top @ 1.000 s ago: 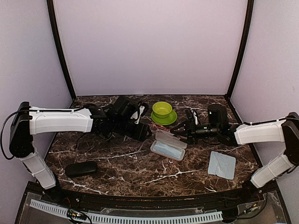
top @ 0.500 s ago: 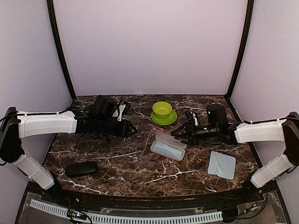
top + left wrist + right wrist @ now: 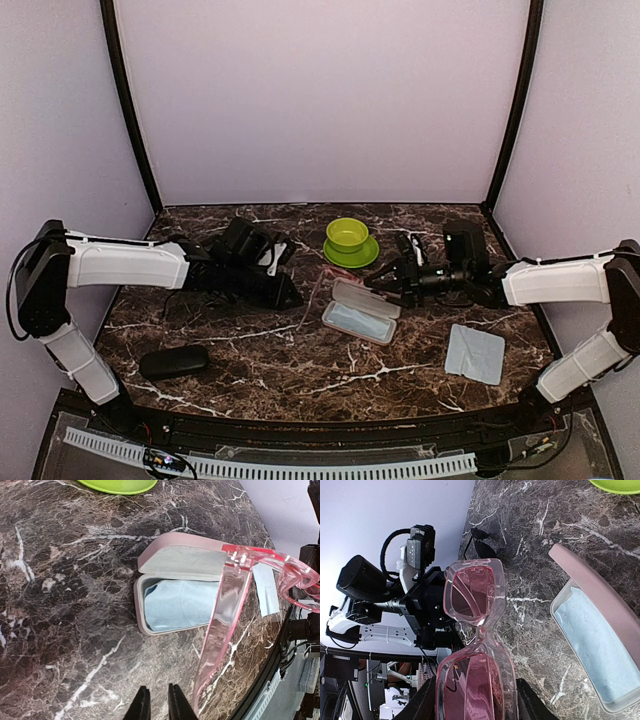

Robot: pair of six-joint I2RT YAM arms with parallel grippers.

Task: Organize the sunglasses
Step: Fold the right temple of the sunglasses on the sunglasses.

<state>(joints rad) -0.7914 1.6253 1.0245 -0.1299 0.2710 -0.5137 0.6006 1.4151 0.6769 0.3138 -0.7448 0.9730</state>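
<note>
On the marble table (image 3: 300, 370) both arms reach toward the middle of the overhead frame. They meet just above the open pink case (image 3: 185, 562), which lies lid-back at centre with a blue cloth (image 3: 175, 605) inside. The right gripper (image 3: 380, 284) is clamped on the pink sunglasses (image 3: 470, 600), holding them off the table just beside the case. The left gripper (image 3: 158, 705) has its fingers almost together, only a sliver between them and nothing in it. The step in hand looks like readying the pink pair for its case, and the temples are still unfolded. The next move likely calls for the left fingers to nudge the near temple flat against the front before the pair is lowered onto the cloth. In the right wrist view the front's long axis runs top to bottom: one lens sits at centre, and the other is at the lower edge between the fingers, lenses facing the camera. In the left wrist view one clear pink temple slants from the upper right to the lower middle, ending just right of the fingertips. The black sunglasses (image 3: 482, 536) lie on the table at upper centre of the right wrist view, near the left arm; their heading is too small to tell.
</note>
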